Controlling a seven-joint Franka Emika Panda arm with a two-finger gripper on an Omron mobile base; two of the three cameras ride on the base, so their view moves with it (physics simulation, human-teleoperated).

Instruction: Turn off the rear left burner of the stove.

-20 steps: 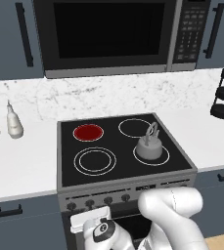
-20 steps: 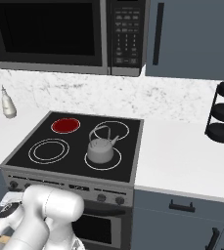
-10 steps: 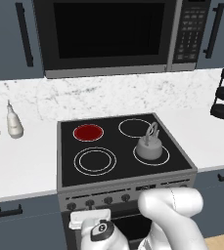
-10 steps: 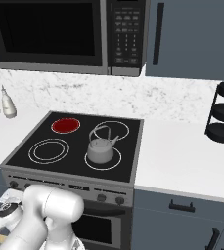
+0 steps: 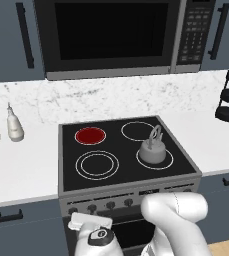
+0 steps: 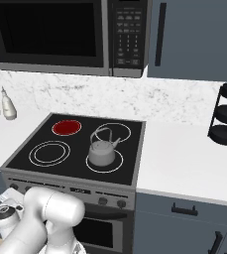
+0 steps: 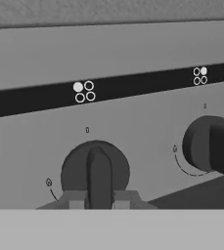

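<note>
Nearest, in the hand view, the two-finger gripper point(image 7: 100, 201) was pinched nearly shut on the upright ridge of a round dark control knob point(image 7: 95, 172) on the front of the black-glass, grey steel stove point(image 5: 126, 187). A second dark knob point(image 7: 211, 145) sat beside it. Farther back on the cooktop, a grey kettle point(image 5: 153, 147) stood on the front right ring, and the small round rear left burner point(image 5: 90, 135) glowed solid red.
</note>
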